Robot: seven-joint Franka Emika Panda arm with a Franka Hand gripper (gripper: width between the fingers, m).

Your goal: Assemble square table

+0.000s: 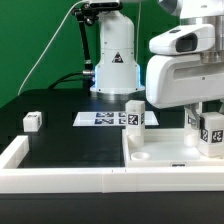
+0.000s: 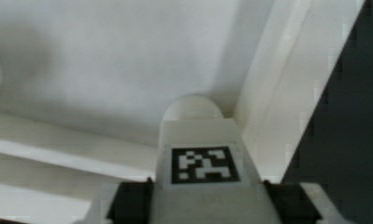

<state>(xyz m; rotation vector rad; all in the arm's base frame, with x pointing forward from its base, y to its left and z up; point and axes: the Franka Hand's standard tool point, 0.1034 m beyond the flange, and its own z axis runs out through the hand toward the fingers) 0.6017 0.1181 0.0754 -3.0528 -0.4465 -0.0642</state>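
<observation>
The square table's white slab (image 1: 170, 152) lies flat at the exterior view's right, raised edges up. One white tagged leg (image 1: 134, 115) stands at its far left corner. Another leg (image 1: 32, 121) lies alone on the black table at the left. My gripper (image 1: 208, 115) hangs over the slab's right side and is shut on a third leg (image 1: 212, 140), which stands upright on or just above the slab. In the wrist view this leg (image 2: 204, 130) sits between the black pads (image 2: 138, 200), both pressed to its sides, with the slab (image 2: 94, 60) and its raised edge (image 2: 272, 60) beneath.
The marker board (image 1: 103, 118) lies flat in front of the robot base (image 1: 112, 60). A long low white border wall (image 1: 60, 180) runs along the front and up the left side. Black table (image 2: 352, 100) shows beyond the slab's edge.
</observation>
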